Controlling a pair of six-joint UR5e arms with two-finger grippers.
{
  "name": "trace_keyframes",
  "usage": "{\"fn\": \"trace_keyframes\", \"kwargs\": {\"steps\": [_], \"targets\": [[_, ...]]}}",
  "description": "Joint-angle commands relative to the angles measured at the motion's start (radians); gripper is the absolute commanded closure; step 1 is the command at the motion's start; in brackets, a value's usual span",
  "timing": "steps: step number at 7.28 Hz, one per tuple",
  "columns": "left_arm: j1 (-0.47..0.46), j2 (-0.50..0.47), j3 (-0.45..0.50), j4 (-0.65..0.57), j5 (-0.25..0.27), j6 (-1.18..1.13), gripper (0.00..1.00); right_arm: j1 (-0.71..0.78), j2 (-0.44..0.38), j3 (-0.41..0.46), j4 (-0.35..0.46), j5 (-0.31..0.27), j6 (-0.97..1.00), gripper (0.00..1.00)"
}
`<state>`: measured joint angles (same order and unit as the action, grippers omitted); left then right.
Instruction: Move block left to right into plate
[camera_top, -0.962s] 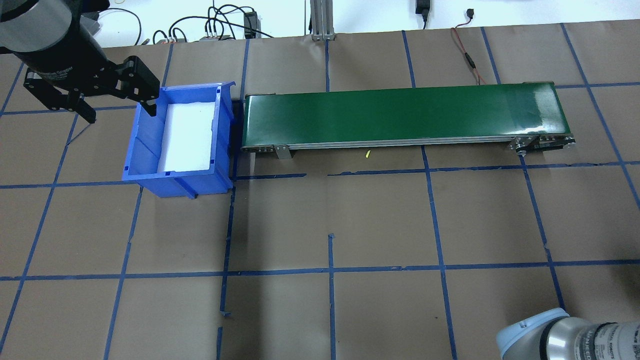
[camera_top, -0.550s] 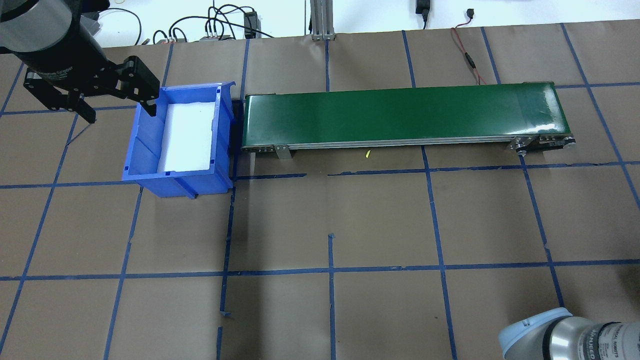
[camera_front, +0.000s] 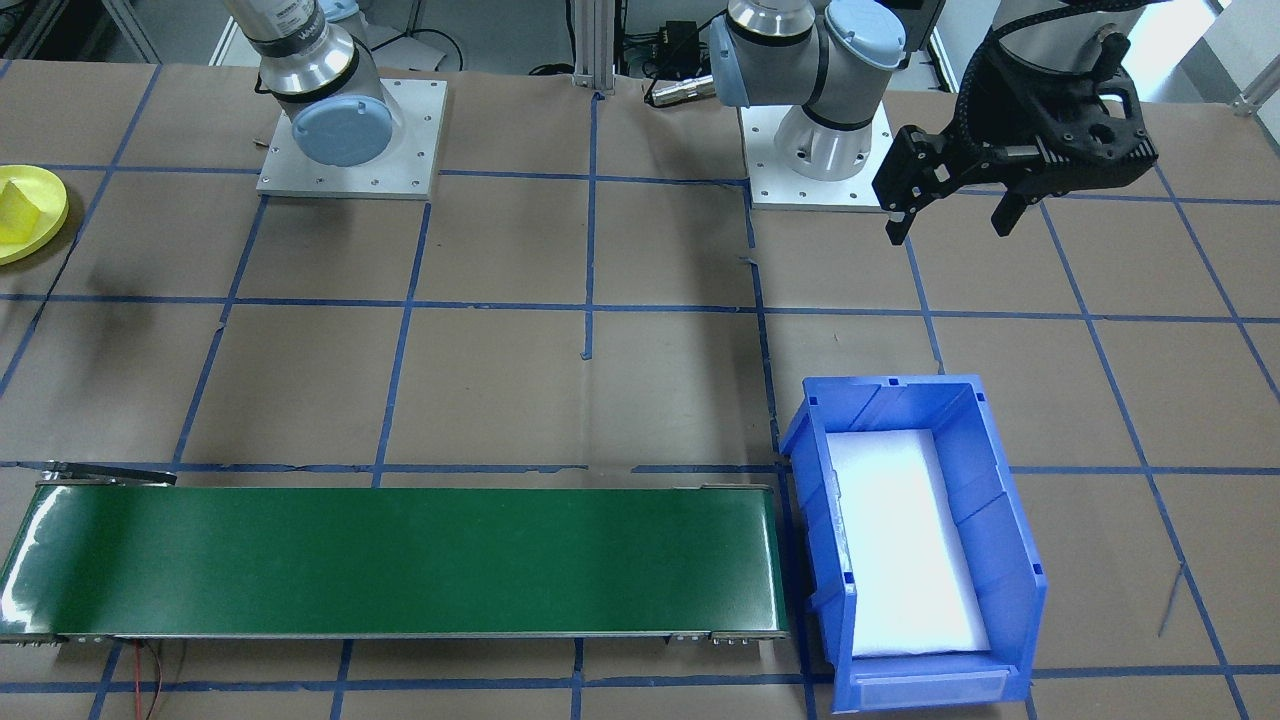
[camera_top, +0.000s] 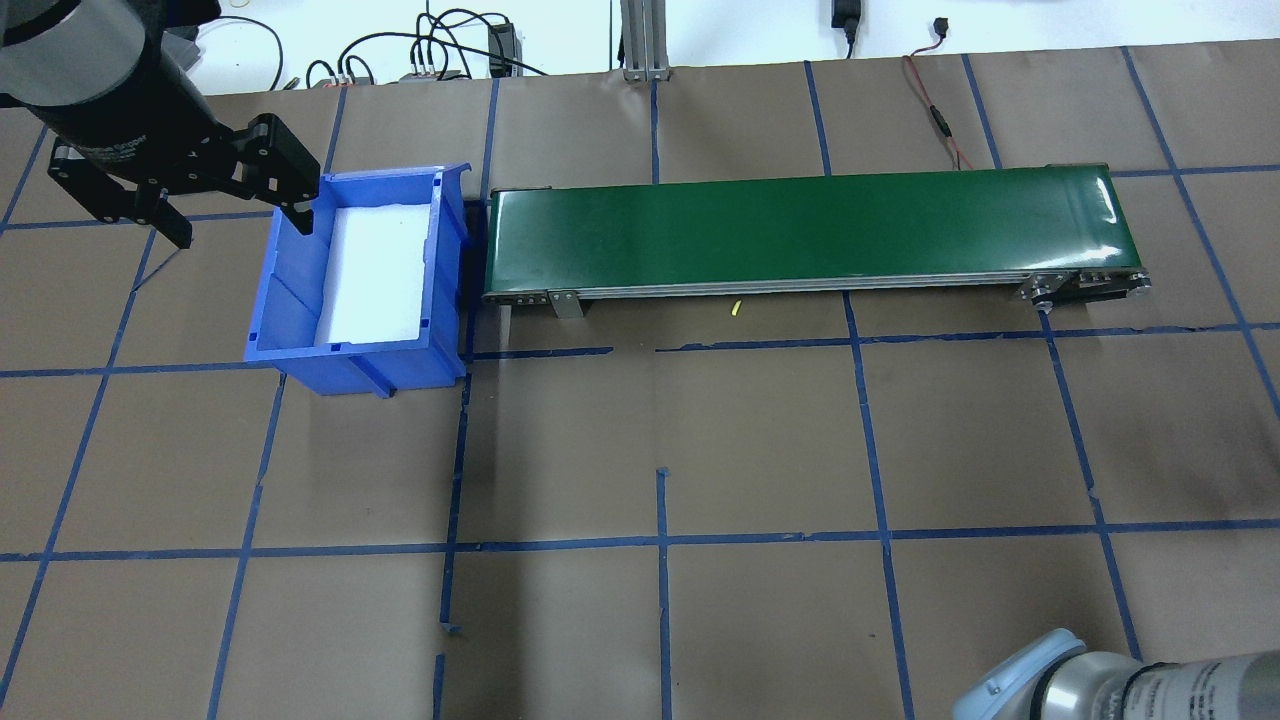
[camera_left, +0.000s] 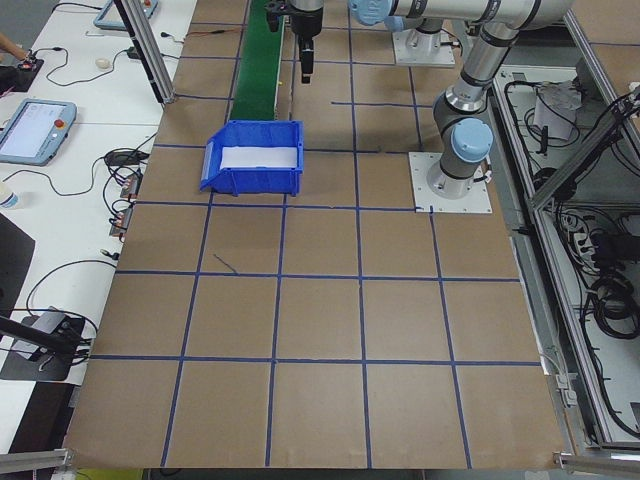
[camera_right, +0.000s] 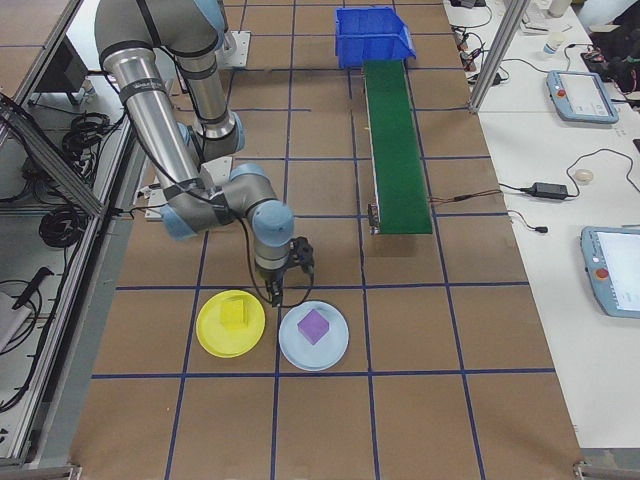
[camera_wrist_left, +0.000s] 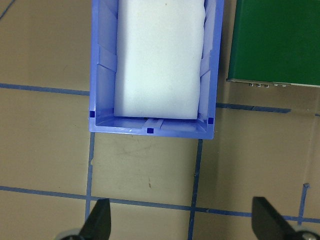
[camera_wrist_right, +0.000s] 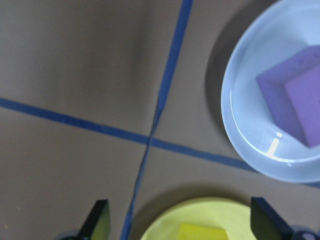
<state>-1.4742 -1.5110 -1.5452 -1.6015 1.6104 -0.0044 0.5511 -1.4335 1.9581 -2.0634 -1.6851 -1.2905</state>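
Note:
The yellow plate (camera_right: 215, 336) lies on the table near the robot's right end, with a yellow block (camera_right: 235, 312) resting in it. Both show again in the front view, the plate (camera_front: 50, 200) and the block (camera_front: 16, 205). My right gripper (camera_wrist_right: 181, 222) hangs open and empty just above the table. Its fingers stand over the plate's (camera_wrist_right: 210, 210) near edge and the block (camera_wrist_right: 202, 233). From the side, this gripper (camera_right: 280, 292) sits between the two plates. My left gripper (camera_top: 243, 228) is open and empty, held high beside the blue bin.
A pale blue plate (camera_right: 295, 347) holding a purple block (camera_right: 313, 326) lies right beside the yellow one. A green conveyor belt (camera_top: 800, 230) runs along the far side. A blue bin (camera_top: 290, 330) with white foam inside stands at its left end.
The right arm's elbow has shifted left and lower in the overhead view. The left gripper has stayed where it was, still open.

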Motion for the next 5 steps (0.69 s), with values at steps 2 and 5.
{"fn": "trace_keyframes", "kwargs": {"steps": [2,5], "targets": [[0.0,0.002,0.0,-0.014,-0.001,-0.015,0.0,0.376,-0.016,-0.059,0.091,0.019,0.456,0.0],[0.011,0.002,0.02,-0.026,0.002,0.0,0.0,0.632,-0.082,-0.076,0.209,0.021,0.826,0.0]]}}
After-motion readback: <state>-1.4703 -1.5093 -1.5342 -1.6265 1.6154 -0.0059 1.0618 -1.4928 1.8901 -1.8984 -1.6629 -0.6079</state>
